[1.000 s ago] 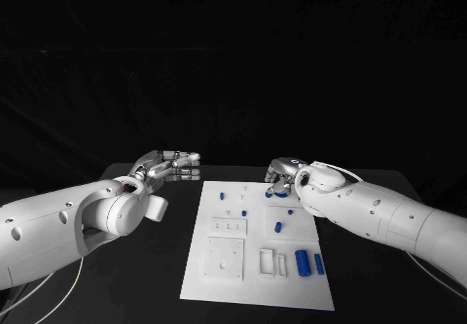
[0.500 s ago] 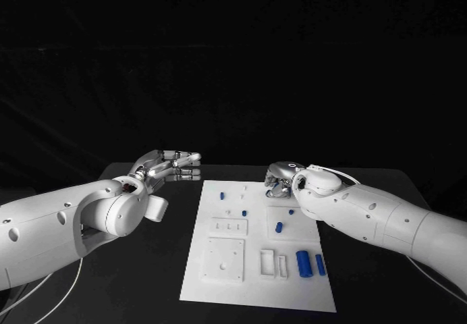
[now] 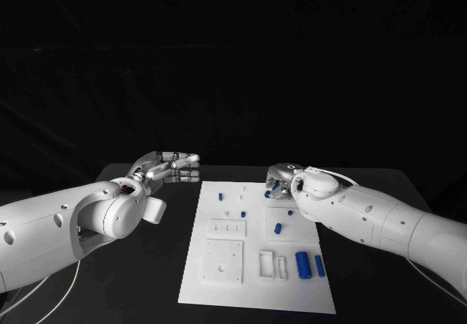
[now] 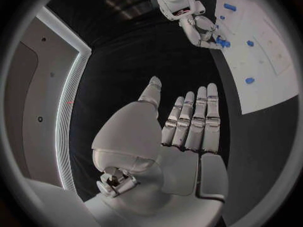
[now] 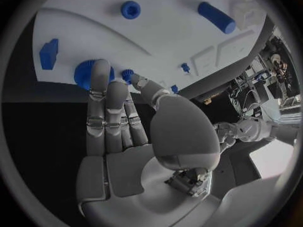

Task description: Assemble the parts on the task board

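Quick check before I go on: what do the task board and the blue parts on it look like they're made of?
The task board looks like matte white plastic, possibly printed: flat, no glare, with raised white blocks. The blue parts, such as the cylinder and the gear-like disc by the right hand, look like matte moulded or printed plastic, uniformly coloured. Neither is certain.

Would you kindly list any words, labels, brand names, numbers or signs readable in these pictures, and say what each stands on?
None can be read.
The task board carries no print in the head view, only raised white fixtures and blue parts.
The left hand and right hand show no lettering on their shells.
The right wrist view shows cluttered room equipment behind the board, too small and blurred to read.
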`<state>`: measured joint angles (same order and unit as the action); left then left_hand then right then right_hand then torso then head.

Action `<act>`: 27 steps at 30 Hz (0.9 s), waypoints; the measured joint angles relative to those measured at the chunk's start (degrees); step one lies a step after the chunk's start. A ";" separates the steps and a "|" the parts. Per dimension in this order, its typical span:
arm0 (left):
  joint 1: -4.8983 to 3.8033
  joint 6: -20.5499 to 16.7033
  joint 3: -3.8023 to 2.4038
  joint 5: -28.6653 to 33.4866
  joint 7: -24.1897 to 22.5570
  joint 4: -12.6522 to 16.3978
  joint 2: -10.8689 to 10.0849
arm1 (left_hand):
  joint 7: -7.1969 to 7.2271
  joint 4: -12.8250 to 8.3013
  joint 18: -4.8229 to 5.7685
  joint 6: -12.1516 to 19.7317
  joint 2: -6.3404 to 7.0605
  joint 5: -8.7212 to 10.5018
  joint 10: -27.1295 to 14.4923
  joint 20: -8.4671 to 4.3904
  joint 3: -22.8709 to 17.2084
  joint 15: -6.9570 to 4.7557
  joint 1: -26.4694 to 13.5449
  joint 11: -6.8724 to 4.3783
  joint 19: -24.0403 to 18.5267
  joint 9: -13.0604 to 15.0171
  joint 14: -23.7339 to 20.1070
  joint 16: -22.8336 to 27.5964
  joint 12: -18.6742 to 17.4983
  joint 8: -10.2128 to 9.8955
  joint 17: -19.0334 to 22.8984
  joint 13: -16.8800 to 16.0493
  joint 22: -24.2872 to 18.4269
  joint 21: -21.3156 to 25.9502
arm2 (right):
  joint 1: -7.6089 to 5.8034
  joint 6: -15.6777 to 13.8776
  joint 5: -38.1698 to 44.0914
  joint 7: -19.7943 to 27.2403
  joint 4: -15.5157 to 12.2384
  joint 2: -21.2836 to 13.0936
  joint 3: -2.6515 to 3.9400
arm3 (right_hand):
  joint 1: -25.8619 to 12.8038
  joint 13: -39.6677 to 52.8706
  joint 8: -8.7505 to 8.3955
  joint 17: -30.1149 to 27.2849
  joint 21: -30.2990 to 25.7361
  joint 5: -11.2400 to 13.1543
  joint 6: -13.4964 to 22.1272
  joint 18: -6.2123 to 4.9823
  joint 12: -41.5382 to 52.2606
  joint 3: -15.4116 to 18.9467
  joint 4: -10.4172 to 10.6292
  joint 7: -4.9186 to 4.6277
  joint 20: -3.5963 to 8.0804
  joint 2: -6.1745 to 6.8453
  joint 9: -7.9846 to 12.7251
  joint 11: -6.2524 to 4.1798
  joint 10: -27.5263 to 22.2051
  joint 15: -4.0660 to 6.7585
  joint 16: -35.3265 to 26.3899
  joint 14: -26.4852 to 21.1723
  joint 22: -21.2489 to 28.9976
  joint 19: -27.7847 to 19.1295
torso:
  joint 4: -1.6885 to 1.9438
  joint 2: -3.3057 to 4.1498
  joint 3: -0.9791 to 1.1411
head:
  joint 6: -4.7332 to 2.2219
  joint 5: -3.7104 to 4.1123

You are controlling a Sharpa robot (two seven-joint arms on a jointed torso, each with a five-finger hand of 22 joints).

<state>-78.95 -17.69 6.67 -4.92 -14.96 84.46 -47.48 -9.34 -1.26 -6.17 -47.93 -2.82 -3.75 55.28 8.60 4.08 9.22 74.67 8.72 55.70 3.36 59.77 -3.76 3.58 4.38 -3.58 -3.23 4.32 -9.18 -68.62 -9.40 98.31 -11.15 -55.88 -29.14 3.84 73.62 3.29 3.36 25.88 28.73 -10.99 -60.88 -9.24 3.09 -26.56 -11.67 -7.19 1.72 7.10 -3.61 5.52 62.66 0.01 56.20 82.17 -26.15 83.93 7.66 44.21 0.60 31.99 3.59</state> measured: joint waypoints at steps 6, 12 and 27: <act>-0.10 -0.01 0.00 -0.03 0.06 0.02 0.04 | 0.00 0.00 0.00 0.00 0.00 0.00 -0.21 0.00 0.00 0.00 0.00 0.21 0.00 0.00 0.00 0.00 0.00 0.00 0.00 0.00 0.00 0.00 | 0.02 -0.01 0.39 -0.35 0.57 0.42 -0.04 | -0.31 0.00 0.00 0.00 0.00 0.12 0.00 0.02 0.00 -1.29 0.52 0.00 0.00 0.31 0.00 0.00 0.00 0.00 0.00 0.00 -0.35 0.00 | 0.07 0.16 -0.05 | -0.10 0.09; -0.19 -0.02 0.00 -0.06 0.11 0.04 0.05 | -0.01 0.00 0.00 -0.01 0.00 0.00 -0.21 0.00 0.00 0.00 0.00 0.21 0.00 0.00 0.00 0.00 0.00 0.00 0.00 0.00 0.00 0.00 | 0.24 -0.01 0.57 -0.47 0.75 0.85 -0.09 | -0.31 0.00 0.00 0.00 0.00 0.56 -0.49 0.05 0.00 -1.94 0.68 0.10 0.00 0.31 0.00 -0.09 0.57 0.01 0.23 0.00 -0.52 0.00 | 0.13 0.31 -0.04 | -0.02 -0.08; -0.32 -0.05 0.02 -0.14 0.28 -0.58 0.68 | 0.04 0.20 0.00 0.66 0.00 0.00 -0.42 0.00 -0.19 0.00 0.00 -0.01 0.00 -0.01 0.00 0.00 0.00 0.00 0.00 0.00 0.00 0.00 | 0.41 0.05 0.96 -0.67 0.79 0.98 -0.11 | -0.34 -0.01 0.00 -0.03 0.00 1.28 -2.57 0.35 0.00 -5.04 0.90 0.33 -0.01 0.27 -0.01 -0.86 4.19 0.22 0.26 -0.21 -1.76 -0.01 | -0.09 0.70 -0.07 | 0.12 -0.01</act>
<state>-79.27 -17.74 6.69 -5.06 -14.68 83.88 -46.80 -9.30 -1.06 -6.17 -47.27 -2.82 -3.75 54.86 8.60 3.89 9.22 74.67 8.71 55.70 3.34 59.77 -3.76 3.58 4.38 -3.58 -3.23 4.33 -9.17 -68.21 -9.35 99.27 -11.82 -55.09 -28.16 3.73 73.28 3.28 3.36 25.85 28.73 -9.71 -63.44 -8.89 3.09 -31.60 -10.78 -6.86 1.71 7.37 -3.62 4.65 66.85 0.24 56.45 81.96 -27.92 83.92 7.56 44.91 0.53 32.11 3.58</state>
